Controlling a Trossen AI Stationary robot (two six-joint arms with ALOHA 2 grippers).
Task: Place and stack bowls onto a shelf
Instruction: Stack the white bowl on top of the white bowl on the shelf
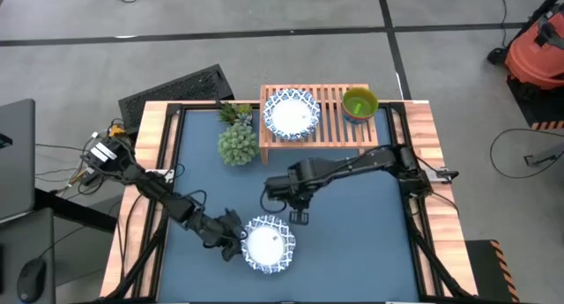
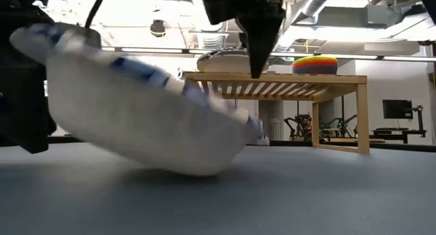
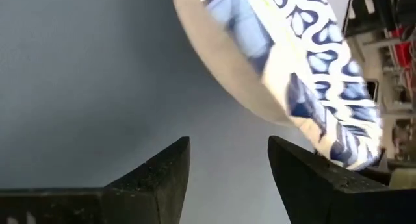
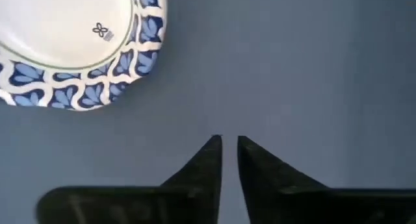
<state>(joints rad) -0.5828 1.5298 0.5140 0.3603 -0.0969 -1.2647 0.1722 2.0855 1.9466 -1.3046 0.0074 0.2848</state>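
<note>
A patterned bowl [image 1: 269, 244] with a blue-and-white rim sits tilted near the table's near edge. In the low view the bowl [image 2: 143, 119] has its underside on the table and one side of its rim raised. My left gripper [image 1: 231, 238] is open at that raised side. My right gripper [image 1: 298, 214] is shut and points down above the table, just beyond the bowl, touching nothing. The light-wood shelf [image 1: 328, 128] stands at the far edge. It carries a second patterned bowl [image 1: 291, 113] and a stack of small bowls with the green one [image 1: 359, 103] on top. My left gripper is open and slanted down, reaching from the table's left. The bowl's raised rim [image 3: 338, 143] lies against the outer side of one finger [image 3: 305, 178], and nothing is between the two fingers. The bowl is tilted, with its underside [image 2: 197, 163] on the table.
A green spiky plant [image 1: 236, 138] stands left of the shelf, at the far side. A wooden border [image 1: 423, 163] frames the blue table. Bare blue surface lies between the tilted bowl and the shelf, and to the right of my right arm.
</note>
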